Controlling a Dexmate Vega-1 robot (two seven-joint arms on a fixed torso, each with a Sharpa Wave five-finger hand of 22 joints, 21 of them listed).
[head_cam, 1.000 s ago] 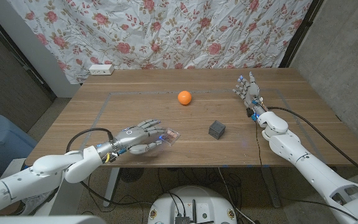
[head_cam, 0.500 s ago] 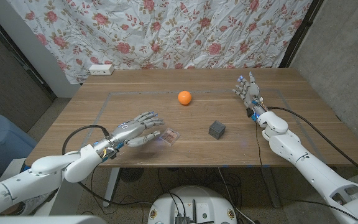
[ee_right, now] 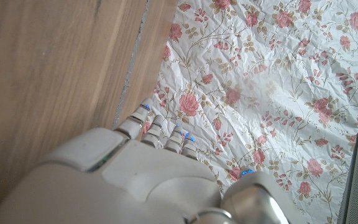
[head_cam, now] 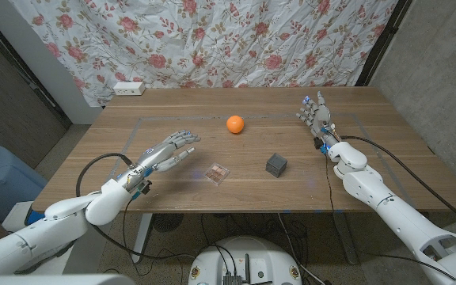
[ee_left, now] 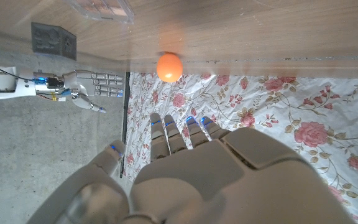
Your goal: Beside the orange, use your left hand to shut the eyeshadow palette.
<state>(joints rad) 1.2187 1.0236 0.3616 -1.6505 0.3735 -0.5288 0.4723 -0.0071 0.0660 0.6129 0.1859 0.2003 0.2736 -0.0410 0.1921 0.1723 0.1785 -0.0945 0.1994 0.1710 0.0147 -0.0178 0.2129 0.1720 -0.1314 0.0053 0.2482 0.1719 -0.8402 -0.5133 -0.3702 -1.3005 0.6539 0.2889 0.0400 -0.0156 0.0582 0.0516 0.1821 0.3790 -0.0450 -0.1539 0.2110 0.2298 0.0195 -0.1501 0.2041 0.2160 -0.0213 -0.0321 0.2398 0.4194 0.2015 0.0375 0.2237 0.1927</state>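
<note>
The eyeshadow palette (head_cam: 218,172), a small clear case with pinkish pans, lies flat on the wooden table (head_cam: 133,134), its lid looking up. It sits in front of the orange (head_cam: 235,124), well apart from it. My left hand (head_cam: 169,149) hovers to the palette's left with fingers spread, holding nothing and touching nothing. In the left wrist view the left hand (ee_left: 197,174) points toward the orange (ee_left: 169,66) and the palette (ee_left: 99,7). My right hand (head_cam: 315,115) stands at the table's right side, fingers apart and empty; the right hand (ee_right: 148,168) faces the floral cloth.
A dark grey cube (head_cam: 275,165) sits right of the palette, also seen as the cube (ee_left: 53,38). A white power strip (head_cam: 128,88) lies at the table's far left corner. A floral cloth (head_cam: 236,39) hangs behind the table.
My left hand has lifted off the palette and drawn back to the left and farther away. The palette now lies uncovered on the table. The right hand has not moved.
</note>
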